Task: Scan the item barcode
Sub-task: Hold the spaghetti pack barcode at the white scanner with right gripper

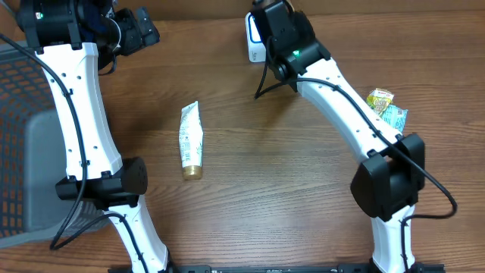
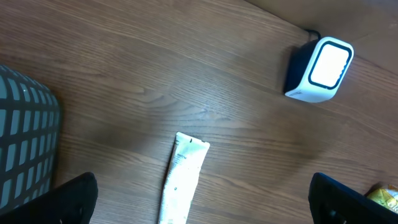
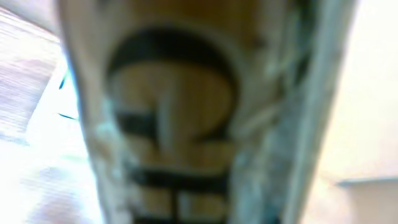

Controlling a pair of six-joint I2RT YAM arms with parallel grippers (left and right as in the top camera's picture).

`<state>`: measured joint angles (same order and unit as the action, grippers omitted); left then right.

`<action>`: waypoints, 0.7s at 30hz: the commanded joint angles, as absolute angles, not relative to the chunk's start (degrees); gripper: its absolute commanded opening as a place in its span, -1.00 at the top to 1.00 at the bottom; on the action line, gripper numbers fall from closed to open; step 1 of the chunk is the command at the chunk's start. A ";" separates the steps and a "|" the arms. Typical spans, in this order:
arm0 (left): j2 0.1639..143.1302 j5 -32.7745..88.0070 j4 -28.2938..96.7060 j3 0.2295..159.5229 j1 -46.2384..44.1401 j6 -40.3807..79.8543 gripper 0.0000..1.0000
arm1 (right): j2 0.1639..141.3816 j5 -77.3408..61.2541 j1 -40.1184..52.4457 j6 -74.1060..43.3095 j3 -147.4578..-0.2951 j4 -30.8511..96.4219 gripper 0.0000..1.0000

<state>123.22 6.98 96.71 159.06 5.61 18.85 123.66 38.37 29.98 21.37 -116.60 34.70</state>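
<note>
1. Edges: the wooden table (image 1: 273, 167) runs out of the overhead view on every side but the far one, where its edge shows. A grey mesh basket (image 1: 15, 114) takes up its left margin, beside the left arm.
2. The left gripper (image 1: 142, 32) is at the far left corner. Its dark fingers (image 2: 71, 199) are spread wide with nothing between them, one at each lower corner of the left wrist view.
3. The right arm reaches diagonally from the near right to the far middle, where the right gripper (image 1: 265, 14) sits directly over the white scanner (image 1: 252, 45). The scanner's bright window shows in the left wrist view.
4. In the right wrist view a blurred packet (image 3: 186, 124) with dark lettering fills almost the whole frame. It is pressed close to the lens and appears to be clamped in the right fingers, which are themselves hidden. Its barcode cannot be made out.
5. A white tube (image 1: 191, 140) with a gold cap lies flat left of centre. Its cap points toward the near edge, and it is well apart from both grippers and from the scanner.
6. Two small snack packets (image 1: 385, 106) lie just beside the right arm's forearm, on its outer side.
7. Open room: bare wood stretches between the tube and the right arm, and across the near middle between the two arm bases.
</note>
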 commanded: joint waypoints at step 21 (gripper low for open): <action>121.73 6.61 96.79 159.15 5.19 17.76 -0.99 | 136.68 57.80 25.32 46.74 -119.22 14.96 0.93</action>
